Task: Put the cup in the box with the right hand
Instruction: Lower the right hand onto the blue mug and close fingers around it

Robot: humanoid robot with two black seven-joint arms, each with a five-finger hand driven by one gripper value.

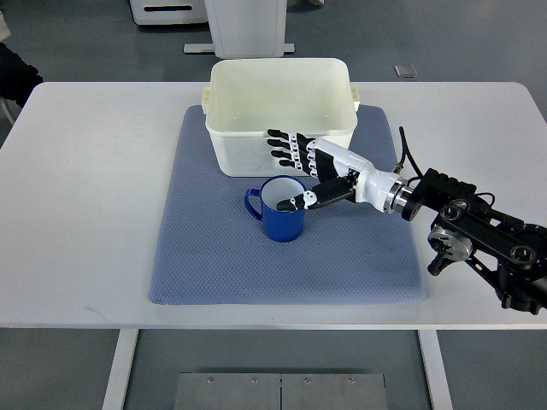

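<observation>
Cup: blue mug, upright on the blue mat, centre of frame, just below the box and not touching it. Handle points frame-left, away from the incoming arm, so your right robot hand gets a clear approach to the rim side.

Right robot hand comes in from the right edge. Thumb tip sits over the near part of the cup's opening; the four fingers are spread above, against the box's front wall. Released, nothing grasped yet. Looks like a pre-grasp: thumb inside or at the rim, fingers to close on the outer wall. Can't tell whether the thumb actually touches the rim.

Box: cream plastic tub with side lugs, upper centre, sitting on the mat's top edge. Interior looks empty. Cup interior is white; no contents visible.

Mat likely there for grip on the white tabletop.

Your lift needs to clear the box's front wall; fingers are already close to it, so watch for a knock.

Left robot hand not visible.
</observation>
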